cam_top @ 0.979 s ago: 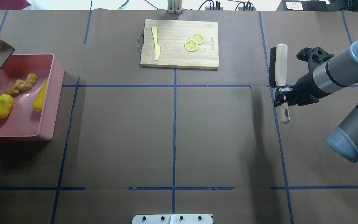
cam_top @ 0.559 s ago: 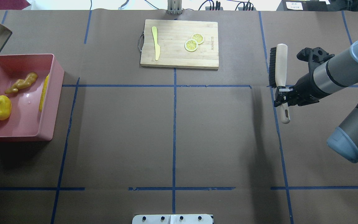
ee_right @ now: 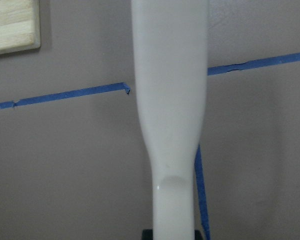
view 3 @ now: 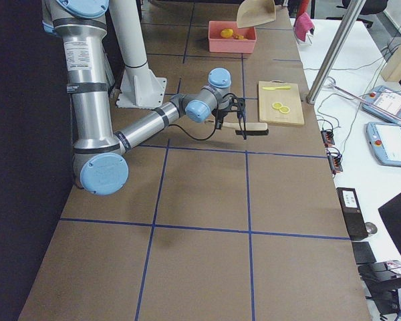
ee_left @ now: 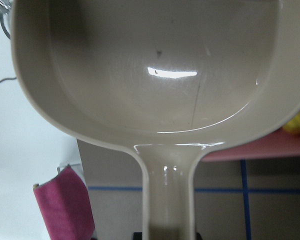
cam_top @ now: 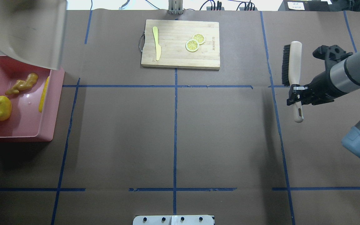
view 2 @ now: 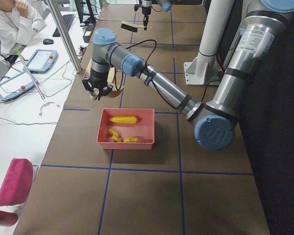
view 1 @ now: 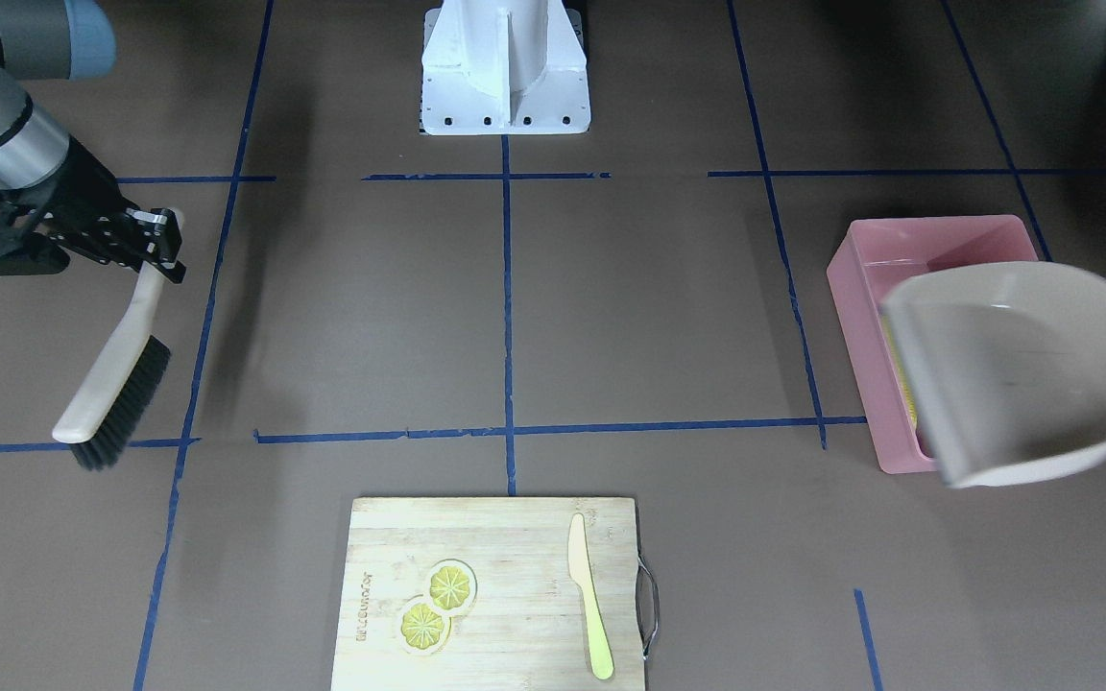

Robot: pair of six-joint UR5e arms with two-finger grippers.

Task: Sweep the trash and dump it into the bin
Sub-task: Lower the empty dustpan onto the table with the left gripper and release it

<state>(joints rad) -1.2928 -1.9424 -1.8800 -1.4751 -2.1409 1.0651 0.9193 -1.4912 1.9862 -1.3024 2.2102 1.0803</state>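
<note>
The pink bin (cam_top: 47,126) stands at the table's left edge. In it lie the corn cob (cam_top: 44,94) against its right wall, the potato-like lump (cam_top: 2,107) and the ginger root (cam_top: 22,83). My left gripper (view 2: 99,89) is shut on the handle (ee_left: 167,195) of the beige dustpan (cam_top: 27,34). It holds the empty dustpan in the air over the bin's far end. My right gripper (cam_top: 295,93) is shut on the handle of a hand brush (cam_top: 294,62) above the table's right side, with the bristles (cam_top: 285,65) facing left.
A wooden cutting board (cam_top: 180,59) lies at the far centre, with a pale yellow knife (cam_top: 157,43) and two lemon slices (cam_top: 195,42) on it. The robot's base plate (view 1: 505,115) stands at the near centre edge. Blue tape lines cross the brown table.
The dustpan has risen and swung from the bin's left edge to above its far end. The corn has slid against the bin's right wall. The right gripper and brush have shifted slightly right.
</note>
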